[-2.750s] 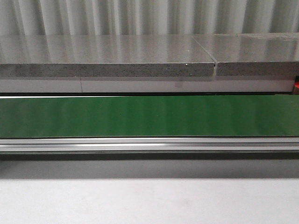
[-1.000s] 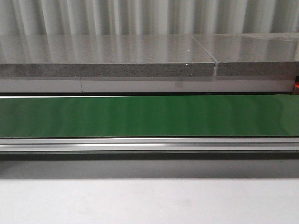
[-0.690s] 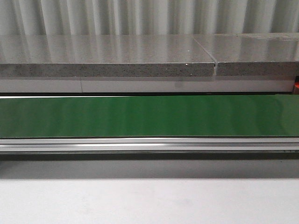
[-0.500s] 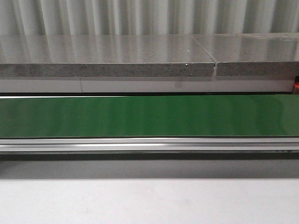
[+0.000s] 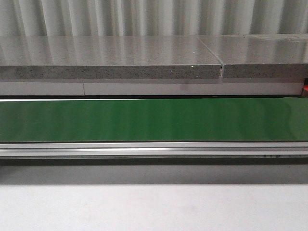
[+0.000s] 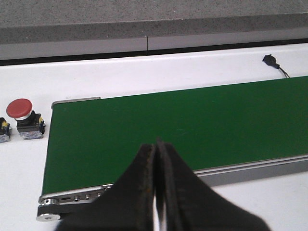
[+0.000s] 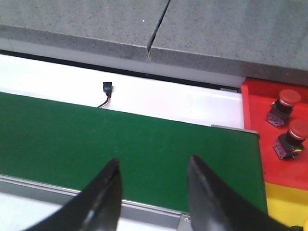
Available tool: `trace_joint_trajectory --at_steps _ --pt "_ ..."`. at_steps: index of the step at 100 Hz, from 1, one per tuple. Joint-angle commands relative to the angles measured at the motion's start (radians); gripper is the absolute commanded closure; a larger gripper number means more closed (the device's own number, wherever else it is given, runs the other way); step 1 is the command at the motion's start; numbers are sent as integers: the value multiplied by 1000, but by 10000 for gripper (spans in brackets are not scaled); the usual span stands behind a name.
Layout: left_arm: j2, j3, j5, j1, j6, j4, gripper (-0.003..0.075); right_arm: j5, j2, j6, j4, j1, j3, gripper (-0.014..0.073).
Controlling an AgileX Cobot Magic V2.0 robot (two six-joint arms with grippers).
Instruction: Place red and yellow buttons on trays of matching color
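A: Buttons first. Where are they?

B: One red button stands upright on the white bench, just beside the near end of the green belt, not on it. Something else sits right next to it at the picture edge, cut off, can't tell what. Two more red buttons already rest in the red tray, which sits against the belt's other end. A yellow tray touches the red one, on the side nearer the right arm; something yellow peeks in at the corner, too small to call.

A: Why that layout?

B: My guess: buttons get loaded at one end of the belt, ride along it, and get sorted off into the trays at the far end. That would explain an arm stationed at each end.

A: Jaws?

B: Left gripper is clenched, tips pressed together, nothing between them, hanging over the belt's near rail. Right gripper is released, jaws spread wide and empty, over the belt just beside the red tray. Reads as ready to catch.

A: Front view?

B: Belt, its metal rail, the grey stone shelf and a corrugated curtain behind, and a bit of something red at the right edge. No buttons, no arms in it.

A: Progress?

B: Partway, I'd judge: two reds sorted, one waiting. A black cable plug lies on the bench beyond the belt, irrelevant.
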Motion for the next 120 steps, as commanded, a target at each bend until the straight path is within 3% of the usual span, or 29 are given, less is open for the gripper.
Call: trace_joint_trajectory --at_steps 1,13,25,120 --pt "2 -26 -74 -9 1 -17 740 -80 2 0 13 0 -11 427" --pt "2 -26 -74 -9 1 -17 740 -80 2 0 13 0 -5 601" --pt "2 -26 -74 -9 1 -17 740 -81 2 0 13 0 -5 717" --pt "2 -26 -74 -9 1 -17 740 -73 2 0 13 0 -5 710"
